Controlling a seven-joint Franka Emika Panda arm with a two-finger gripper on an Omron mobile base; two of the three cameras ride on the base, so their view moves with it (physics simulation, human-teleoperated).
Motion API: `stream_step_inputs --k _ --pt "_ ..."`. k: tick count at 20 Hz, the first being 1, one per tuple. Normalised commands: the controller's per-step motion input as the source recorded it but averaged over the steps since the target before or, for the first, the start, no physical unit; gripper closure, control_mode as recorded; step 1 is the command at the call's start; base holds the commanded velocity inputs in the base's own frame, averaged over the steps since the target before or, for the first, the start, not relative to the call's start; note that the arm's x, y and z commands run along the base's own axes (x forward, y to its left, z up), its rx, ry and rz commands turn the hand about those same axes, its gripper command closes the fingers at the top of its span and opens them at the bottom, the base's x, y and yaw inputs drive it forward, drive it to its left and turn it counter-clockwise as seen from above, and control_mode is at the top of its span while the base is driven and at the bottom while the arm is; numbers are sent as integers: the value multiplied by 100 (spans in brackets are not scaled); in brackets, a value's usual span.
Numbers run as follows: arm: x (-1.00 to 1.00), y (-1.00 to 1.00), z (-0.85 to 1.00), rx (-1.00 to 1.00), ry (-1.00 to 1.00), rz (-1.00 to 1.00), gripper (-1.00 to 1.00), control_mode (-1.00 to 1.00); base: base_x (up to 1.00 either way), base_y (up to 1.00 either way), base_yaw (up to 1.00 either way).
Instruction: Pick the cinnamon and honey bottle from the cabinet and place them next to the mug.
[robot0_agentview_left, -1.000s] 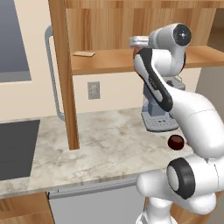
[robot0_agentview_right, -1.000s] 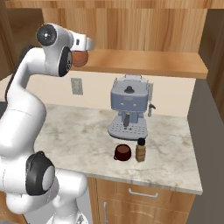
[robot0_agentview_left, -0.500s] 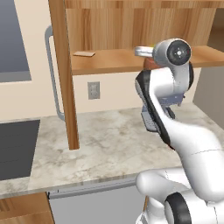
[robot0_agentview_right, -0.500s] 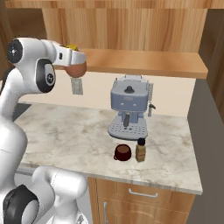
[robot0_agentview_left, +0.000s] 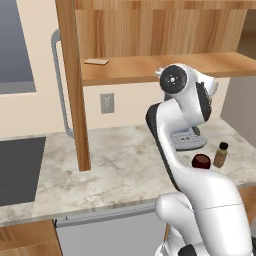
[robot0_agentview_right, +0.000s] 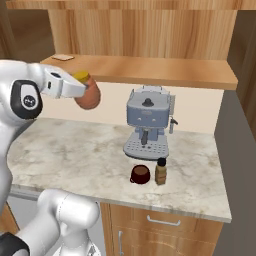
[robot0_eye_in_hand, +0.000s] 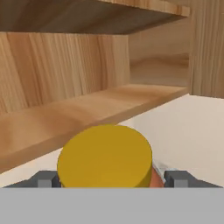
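Honey bottle clamped in the hand, nearly upright, yellow lid tipped slightly toward the arm.

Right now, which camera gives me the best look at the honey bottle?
The right base view: the honey bottle shows whole, orange body and yellow lid, in the gripper. The hand view shows mostly its lid.

Mug on counter in front of coffee machine, cinnamon just right; honey bottle in gripper, above counter, before cabinet shelf.
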Motion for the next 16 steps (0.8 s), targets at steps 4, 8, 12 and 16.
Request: stream_step_inputs --k 4,8,12,16 --pt "-9 -37 -74 10 19 -30 100 -100 0 0 0" --pt "0 -48 -86 11 25 -21 100 -100 0 0 0" --pt "0 -33 -76 9 13 -13 100 -100 0 0 0" --pt "0 -4 -59 1 0 -7 100 -100 0 0 0"
